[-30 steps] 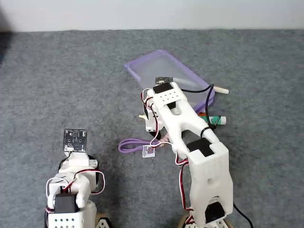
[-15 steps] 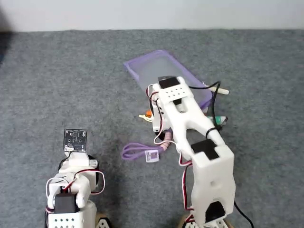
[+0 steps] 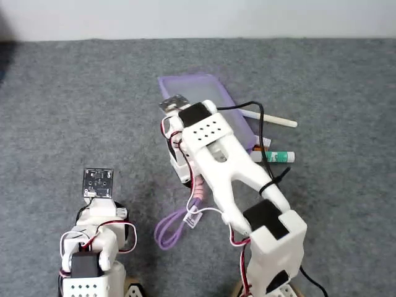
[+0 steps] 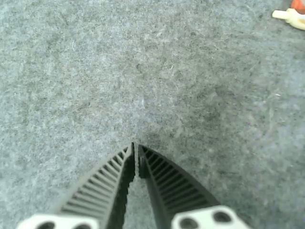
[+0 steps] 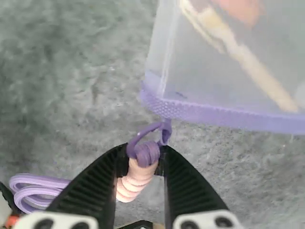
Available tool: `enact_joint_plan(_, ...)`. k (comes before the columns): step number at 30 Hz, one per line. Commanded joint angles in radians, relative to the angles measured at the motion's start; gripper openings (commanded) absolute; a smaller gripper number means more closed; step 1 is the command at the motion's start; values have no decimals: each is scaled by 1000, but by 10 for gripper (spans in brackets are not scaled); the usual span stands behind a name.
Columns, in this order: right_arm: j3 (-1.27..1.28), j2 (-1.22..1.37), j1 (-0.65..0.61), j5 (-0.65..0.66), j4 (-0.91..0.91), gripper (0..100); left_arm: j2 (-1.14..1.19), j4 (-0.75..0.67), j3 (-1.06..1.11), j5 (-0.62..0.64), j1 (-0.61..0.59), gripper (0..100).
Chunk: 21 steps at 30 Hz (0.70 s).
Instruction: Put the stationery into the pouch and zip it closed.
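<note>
**Right gripper** (image 5: 143, 155): the fingers are clamped on the zipper pull (image 5: 141, 168), a purple knot over a pink ribbed bead. Each finger presses one side of it, and the gap between them is only as wide as the pull.

**Pouch** (image 5: 190, 71): it lies just ahead of the fingertips. It is translucent, with a purple zipper band (image 5: 214, 114) along the edge nearest the fingers. A short purple cord joins the pull to this band. A cream pen (image 5: 248, 62) shows through the wall of the pouch, beyond the band, with something orange beside it that cannot be made out.

**Strap** (image 5: 33, 185): a purple loop lying on the mat behind and to one side of the fingers.

**Left gripper** (image 4: 135, 151): the ribbed fingers are together, meeting at the tips and gripping no object. They are over the grey mat (image 4: 143, 71). A small cream and orange item (image 4: 289, 13) lies far ahead of the tips, well apart from them.

**Loose stationery:** a white pen (image 3: 275, 119) and a green-banded marker (image 3: 275, 156) lie on the mat on the far side of the right arm, outside the pouch.
</note>
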Motion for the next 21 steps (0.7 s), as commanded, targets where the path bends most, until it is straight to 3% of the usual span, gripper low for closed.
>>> enact_joint_plan(1, -11, -76, -27, 72, 44, 9, -9, 5, -21, 5, -6, 14)
enact_joint_plan(5, -8, -70, -41, 146, 108, 9, -9, 5, -21, 5, -6, 14)
enact_joint_plan(11, 144, -77, -41, 258, 47, 9, -9, 5, -21, 5, -6, 14)
enact_joint_plan(21, 256, -96, -38, 259, 4, 9, -9, 5, -21, 3, -6, 14)
